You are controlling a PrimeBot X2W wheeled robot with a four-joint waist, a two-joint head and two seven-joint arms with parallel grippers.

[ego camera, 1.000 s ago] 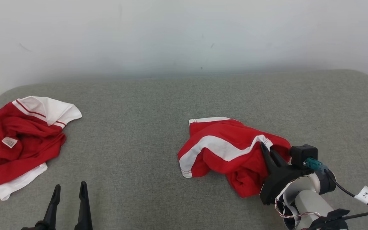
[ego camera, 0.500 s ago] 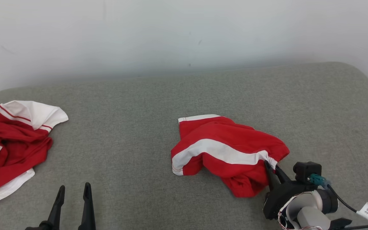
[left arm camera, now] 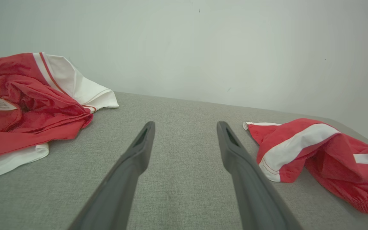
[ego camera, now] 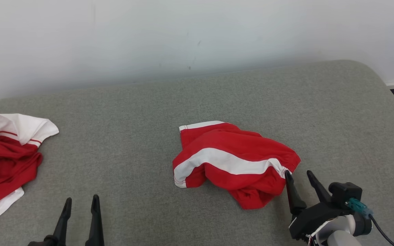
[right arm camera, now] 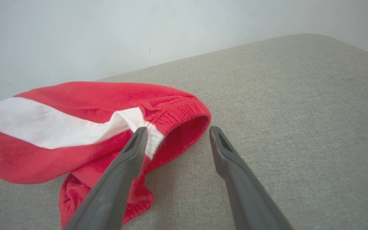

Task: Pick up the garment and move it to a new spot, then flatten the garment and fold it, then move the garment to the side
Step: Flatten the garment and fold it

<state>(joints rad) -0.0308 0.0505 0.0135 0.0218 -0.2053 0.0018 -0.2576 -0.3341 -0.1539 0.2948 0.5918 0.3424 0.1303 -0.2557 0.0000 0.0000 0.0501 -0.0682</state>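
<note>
The garment (ego camera: 234, 150), red shorts with a white stripe, lies crumpled in the middle of the grey padded surface (ego camera: 132, 136). My right gripper (ego camera: 298, 173) stands open at its near right corner. In the right wrist view the left finger rests against the elastic waistband (right arm camera: 177, 110), and the right finger stands over the bare grey surface. Nothing is gripped between the fingers of the right gripper (right arm camera: 178, 129). My left gripper (ego camera: 82, 198) is open and empty at the lower left, well short of the garment (left arm camera: 315, 147). The left gripper (left arm camera: 185, 123) points at the bare surface.
A second red and white garment (ego camera: 2, 160) lies bunched at the far left, also seen as a red heap with a label (left arm camera: 27, 105). A pale wall (ego camera: 197, 41) backs the surface. The surface's rounded right edge (ego camera: 388, 92) drops to the floor.
My right gripper has opened and let go of the shorts' waistband corner, drawing back toward me. The cloth still lies crumpled. The head camera has turned right, shifting everything left.
</note>
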